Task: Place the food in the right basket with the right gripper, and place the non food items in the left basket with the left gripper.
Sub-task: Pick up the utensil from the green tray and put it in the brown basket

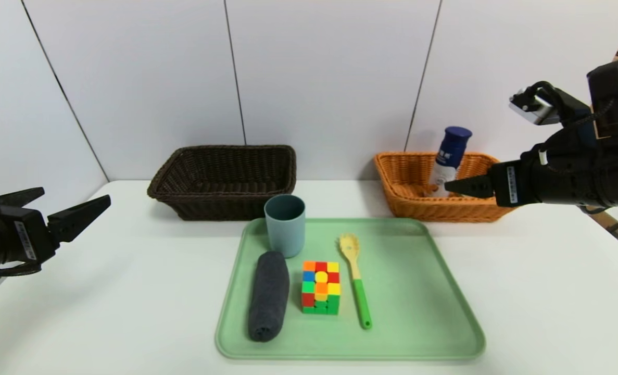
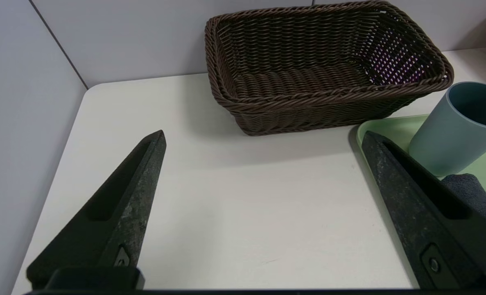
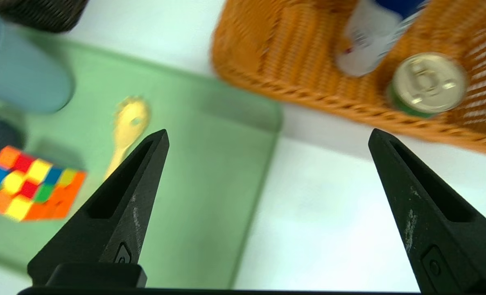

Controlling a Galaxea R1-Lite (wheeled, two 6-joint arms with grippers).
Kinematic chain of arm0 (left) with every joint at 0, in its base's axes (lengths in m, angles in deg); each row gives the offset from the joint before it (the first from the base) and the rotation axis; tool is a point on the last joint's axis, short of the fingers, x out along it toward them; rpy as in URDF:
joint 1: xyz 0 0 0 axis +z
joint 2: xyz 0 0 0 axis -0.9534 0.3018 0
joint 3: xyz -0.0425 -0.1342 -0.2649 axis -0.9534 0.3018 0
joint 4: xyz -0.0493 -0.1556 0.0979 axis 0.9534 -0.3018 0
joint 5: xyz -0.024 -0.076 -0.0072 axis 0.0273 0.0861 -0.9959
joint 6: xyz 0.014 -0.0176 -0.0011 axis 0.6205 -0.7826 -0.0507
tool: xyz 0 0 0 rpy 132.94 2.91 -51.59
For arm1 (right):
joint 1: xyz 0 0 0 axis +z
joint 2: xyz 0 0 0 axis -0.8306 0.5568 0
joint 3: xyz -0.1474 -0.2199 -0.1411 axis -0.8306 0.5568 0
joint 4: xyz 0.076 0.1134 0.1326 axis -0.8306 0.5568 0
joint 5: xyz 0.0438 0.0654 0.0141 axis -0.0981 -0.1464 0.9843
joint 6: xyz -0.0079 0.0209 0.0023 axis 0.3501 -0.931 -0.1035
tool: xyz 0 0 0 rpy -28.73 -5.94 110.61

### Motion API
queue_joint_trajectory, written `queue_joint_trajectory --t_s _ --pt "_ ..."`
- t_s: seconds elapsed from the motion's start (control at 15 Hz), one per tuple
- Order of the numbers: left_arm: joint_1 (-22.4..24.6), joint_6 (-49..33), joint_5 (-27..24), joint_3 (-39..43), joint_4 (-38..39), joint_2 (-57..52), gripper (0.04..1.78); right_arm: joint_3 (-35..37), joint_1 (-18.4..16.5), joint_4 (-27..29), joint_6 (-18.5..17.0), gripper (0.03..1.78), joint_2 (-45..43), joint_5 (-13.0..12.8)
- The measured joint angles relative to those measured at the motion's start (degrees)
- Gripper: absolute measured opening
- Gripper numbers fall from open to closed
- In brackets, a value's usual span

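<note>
Standing in the orange-tan basket (image 1: 418, 200) at two o'clock, the white bottle (image 1: 446, 162) and tin (image 3: 428, 83) look sorted; the right gripper (image 3: 267, 141) hovers nearby, fingers spread and empty. The left gripper (image 2: 263, 141), also spread, waits at nine o'clock, while cup (image 1: 285, 225), towel (image 1: 268, 295), puzzle cube (image 1: 320, 287) and pasta spoon (image 1: 355, 278) remain on the green tray (image 1: 418, 291), the dark brown basket (image 1: 224, 181) at eleven o'clock holding nothing.

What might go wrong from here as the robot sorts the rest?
Three risks, as I judge them:
1. The cup stands right against the towel; the open left gripper could nudge one while grasping the other.
2. The spoon lies flat on the tray, so fingers may slip off it.
3. The bottle leans in the orange basket beside the open right gripper; a bump could topple it.
</note>
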Motion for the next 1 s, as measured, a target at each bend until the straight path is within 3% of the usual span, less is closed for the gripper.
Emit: queue_joint_trajectory --t_s 0.2,0.33,0.87,1.0 --pt "0.00 -0.06 0.05 0.12 0.01 -0.11 1.69 -5.29 6.03 10.65 -3.90 1.69 1.68 -0.24" --pt "0.00 -0.09 0.05 0.26 0.00 -0.27 1.69 -8.20 9.42 14.46 -6.27 1.69 4.39 -0.30" --pt "0.02 -0.15 0.16 0.33 0.00 -0.44 1.69 -14.14 17.35 15.51 -6.41 1.69 17.83 -3.93" --pt "0.10 -0.43 0.16 0.34 0.01 -0.44 1.69 -14.25 18.60 15.43 -6.46 1.69 20.30 -6.08"
